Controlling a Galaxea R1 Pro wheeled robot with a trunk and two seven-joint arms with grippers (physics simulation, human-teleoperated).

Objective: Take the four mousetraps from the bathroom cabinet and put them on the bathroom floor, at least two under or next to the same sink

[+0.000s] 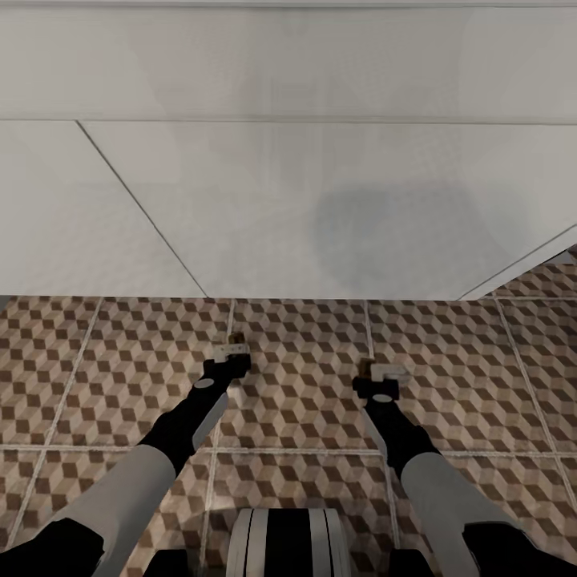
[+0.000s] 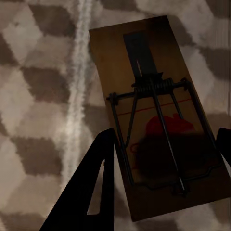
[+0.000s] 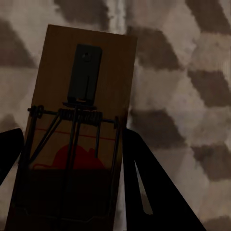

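Brown-cube bathroom floor (image 1: 304, 401) at frame centre. Left gripper (image 2: 166, 159) jaws clamped on left mousetrap (image 2: 154, 115); right gripper (image 3: 70, 168) jaws on right mousetrap (image 3: 77, 120). Placing step; next, lower and release.

One mousetrap (image 2: 159, 120) is sitting between the left gripper's (image 2: 166, 159) dark fingers (image 2: 91, 187), its near end lying in the gap. It is a flat brown wooden board carrying a wire spring bar, a dark metal tab and a red mouse print. A second, matching mousetrap (image 3: 72, 139) is sitting between the right gripper's (image 3: 70, 163) fingers (image 3: 154, 187). The cube-patterned bathroom floor (image 1: 304, 385) is showing beyond both boards.
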